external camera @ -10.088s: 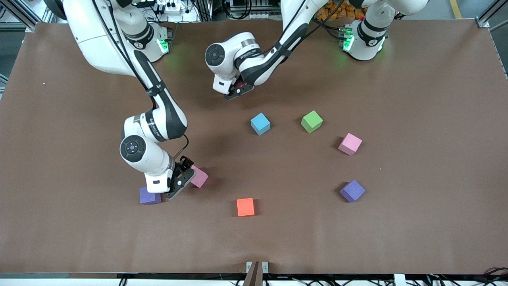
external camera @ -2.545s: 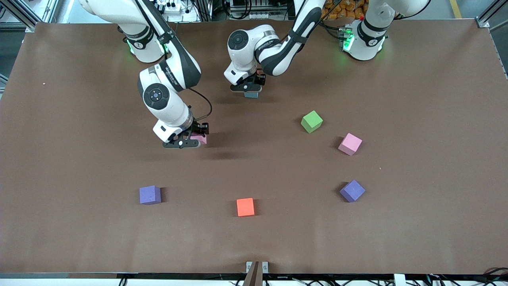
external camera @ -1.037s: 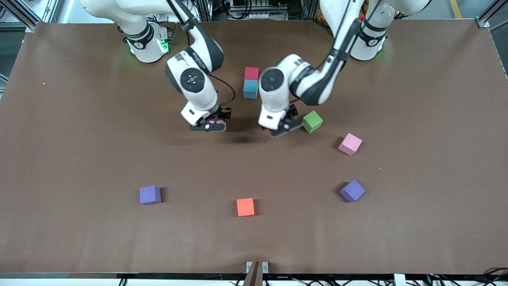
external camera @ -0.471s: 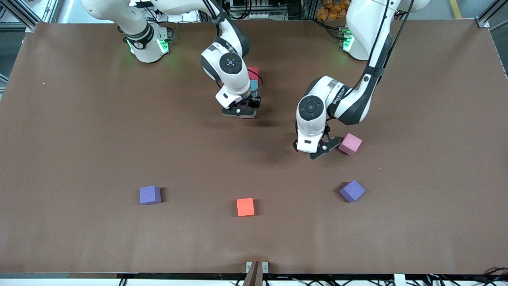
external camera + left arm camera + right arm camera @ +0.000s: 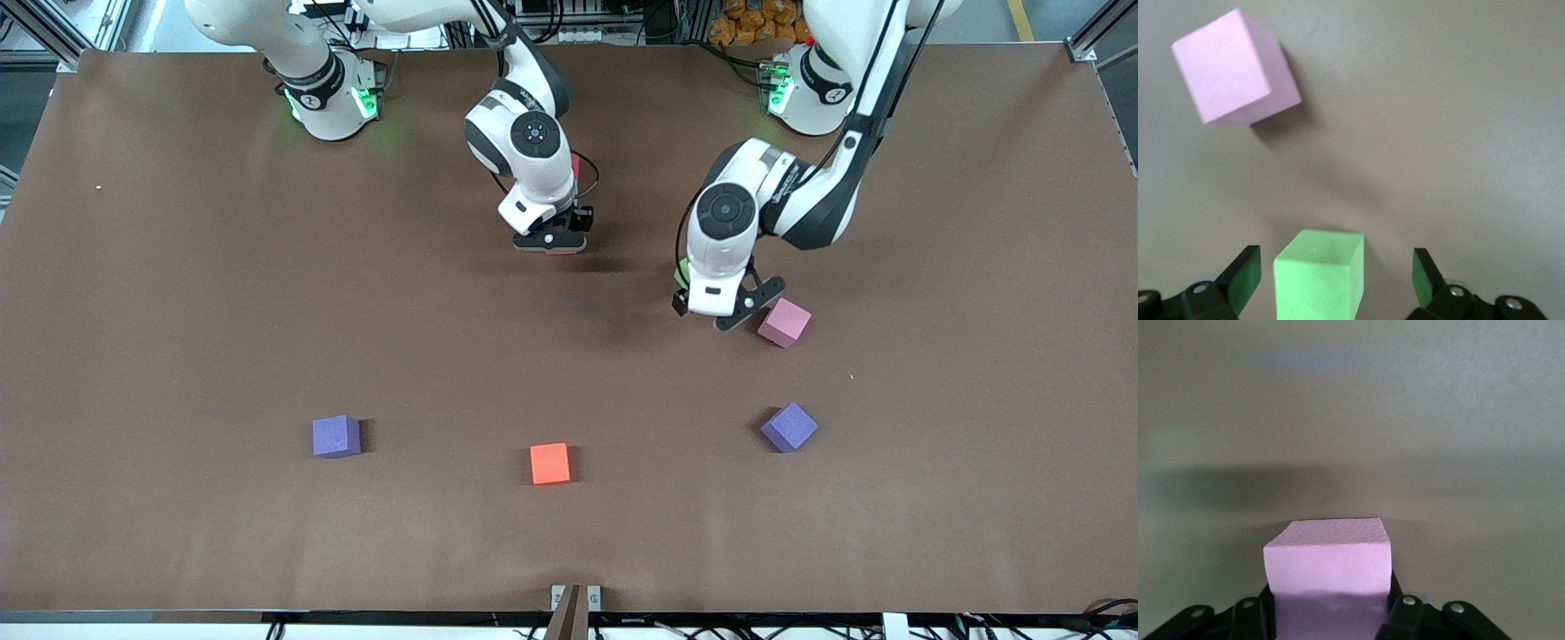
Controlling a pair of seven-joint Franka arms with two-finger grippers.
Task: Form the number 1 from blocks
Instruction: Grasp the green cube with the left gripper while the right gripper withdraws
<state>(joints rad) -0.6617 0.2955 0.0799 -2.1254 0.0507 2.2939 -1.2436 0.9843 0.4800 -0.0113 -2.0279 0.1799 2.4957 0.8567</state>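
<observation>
While green block (image 5: 1318,277) sits below left hand (image 5: 1335,280) fingers.

We see a tabletop (image 5: 178,356) covered in a matt brown sheet, smooth and felt-like, with faint creases. The pink block (image 5: 1328,567) held in the right gripper (image 5: 1328,613) looks like matt foam with a finely pebbled top face. The green block (image 5: 1319,273) and the other pink block (image 5: 1235,67) look equally dull and soft-edged. The arms' white shells (image 5: 720,240) appear to be glossy plastic, the left gripper's fingers (image 5: 1245,277) matt black.
</observation>
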